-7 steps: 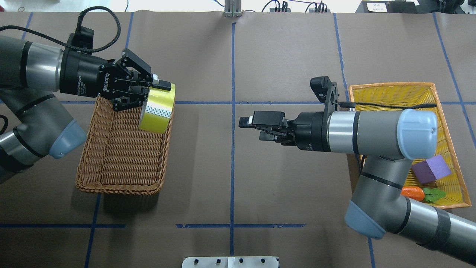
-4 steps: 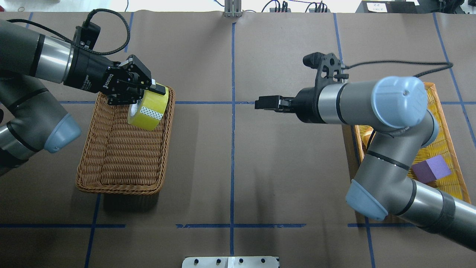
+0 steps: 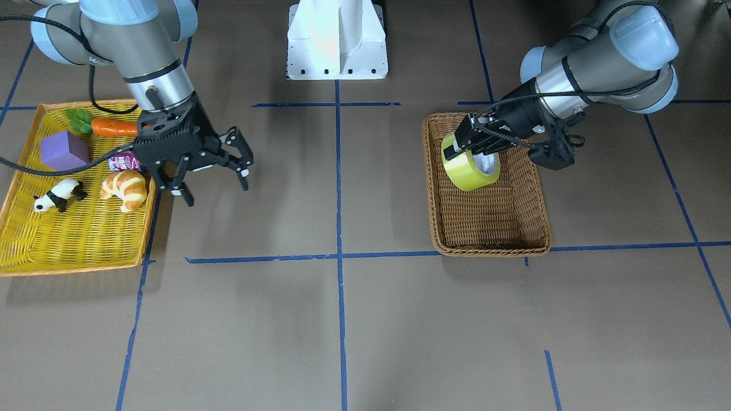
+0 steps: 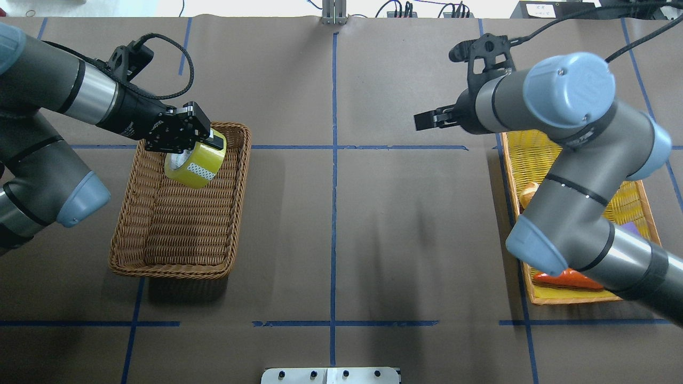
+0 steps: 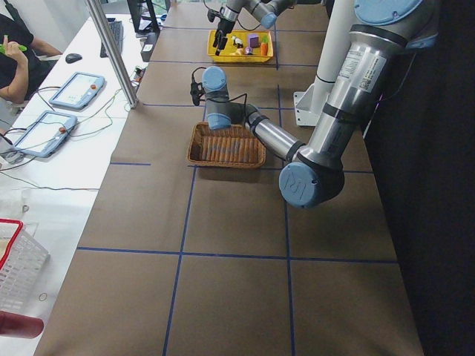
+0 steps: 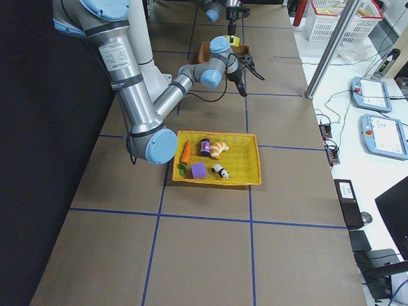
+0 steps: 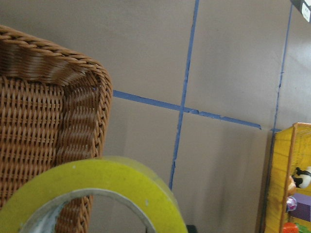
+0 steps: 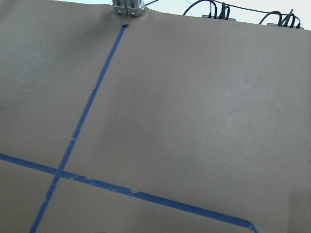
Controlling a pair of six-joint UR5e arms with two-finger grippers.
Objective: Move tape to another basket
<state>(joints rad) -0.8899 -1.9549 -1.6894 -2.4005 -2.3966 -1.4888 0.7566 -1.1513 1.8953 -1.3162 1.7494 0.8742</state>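
The yellow-green tape (image 4: 195, 166) hangs in my left gripper (image 4: 198, 146), which is shut on it, one finger through its core. It is held tilted over the far end of the brown wicker basket (image 4: 171, 274), well above the basket floor. In the front-facing view the tape (image 3: 471, 169) sits in the left gripper (image 3: 475, 145) over the basket (image 3: 491, 249). The left wrist view shows the tape's rim (image 7: 97, 187) beside the basket's corner (image 7: 73, 73). My right gripper (image 3: 216, 191) is open and empty above the table beside the yellow tray; it also shows in the overhead view (image 4: 425, 121).
A shallow yellow tray with an orange rim (image 3: 74, 265) on the robot's right holds a purple cube (image 3: 63, 151), a carrot (image 3: 111, 127), a toy panda (image 3: 57, 195), a croissant (image 3: 124, 189) and a small can (image 3: 123, 162). The robot's white base (image 3: 337, 40) stands at the table's near edge.
My left gripper has carried the tape inward and down over the basket's far end. My right arm has swung back toward the yellow tray, away from the table's middle.
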